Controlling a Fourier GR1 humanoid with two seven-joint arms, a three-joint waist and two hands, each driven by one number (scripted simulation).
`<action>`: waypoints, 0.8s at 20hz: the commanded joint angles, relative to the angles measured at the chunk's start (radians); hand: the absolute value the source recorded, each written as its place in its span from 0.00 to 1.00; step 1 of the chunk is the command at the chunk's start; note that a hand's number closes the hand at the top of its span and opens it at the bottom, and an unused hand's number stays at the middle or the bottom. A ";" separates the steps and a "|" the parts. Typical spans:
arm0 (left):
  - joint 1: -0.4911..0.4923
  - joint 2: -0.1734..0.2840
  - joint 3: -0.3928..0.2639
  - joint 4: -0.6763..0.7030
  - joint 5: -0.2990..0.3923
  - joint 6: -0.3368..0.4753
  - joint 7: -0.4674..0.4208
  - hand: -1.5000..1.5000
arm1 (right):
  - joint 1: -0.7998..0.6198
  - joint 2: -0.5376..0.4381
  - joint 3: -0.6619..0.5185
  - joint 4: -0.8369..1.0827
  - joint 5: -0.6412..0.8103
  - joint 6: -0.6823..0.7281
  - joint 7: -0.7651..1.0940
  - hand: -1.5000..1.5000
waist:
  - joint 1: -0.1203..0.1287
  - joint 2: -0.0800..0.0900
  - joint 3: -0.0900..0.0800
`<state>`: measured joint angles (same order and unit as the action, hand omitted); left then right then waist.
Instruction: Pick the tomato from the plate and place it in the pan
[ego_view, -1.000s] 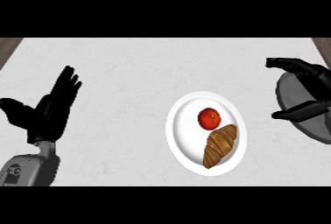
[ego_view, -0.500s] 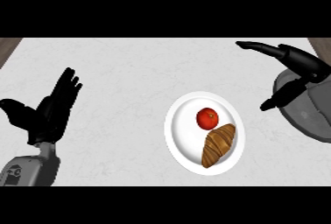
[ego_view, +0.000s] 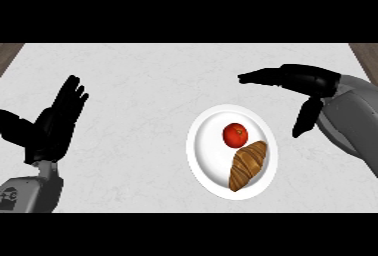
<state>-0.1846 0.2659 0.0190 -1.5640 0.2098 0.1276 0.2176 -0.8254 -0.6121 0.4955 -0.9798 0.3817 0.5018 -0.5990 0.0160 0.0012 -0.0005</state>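
One tomato (ego_view: 235, 135) and one croissant (ego_view: 247, 165) are counted on one white plate (ego_view: 204, 159). Two robot hands are seen: left robot hand (ego_view: 53, 125), right robot hand (ego_view: 301, 85).

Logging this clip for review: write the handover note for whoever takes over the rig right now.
Left hand: open, resting at the view's left, fingers up.
Right hand: open, holding nothing, above and to the right of the plate.
Tomato: on the plate, beside a croissant, untouched.
Pan: not identifiable in this view.
Done: nothing yet.
Left: grasp the tomato, lift it, place it in the pan.
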 joint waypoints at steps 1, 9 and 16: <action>0.044 -0.028 -0.015 -0.022 -0.024 0.015 -0.020 0.50 | -0.009 -0.019 0.044 -0.063 0.062 0.101 0.004 0.00 | -0.011 -0.003 0.000; 0.010 -0.025 0.001 -0.047 -0.045 0.028 0.032 0.50 | 0.101 -0.050 0.063 -0.222 0.236 -0.025 0.053 0.00 | -0.020 -0.005 0.001; 0.059 -0.030 0.001 -0.119 -0.052 0.007 0.067 0.50 | 0.149 0.046 -0.047 -0.380 0.266 0.053 0.213 0.00 | -0.013 -0.004 0.000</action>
<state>-0.1591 0.2374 0.0332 -1.5945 0.1737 0.1234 0.2324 -0.7041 -0.6224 0.4800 -1.2932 0.6213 0.5293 -0.4662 -0.0013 -0.0023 -0.0003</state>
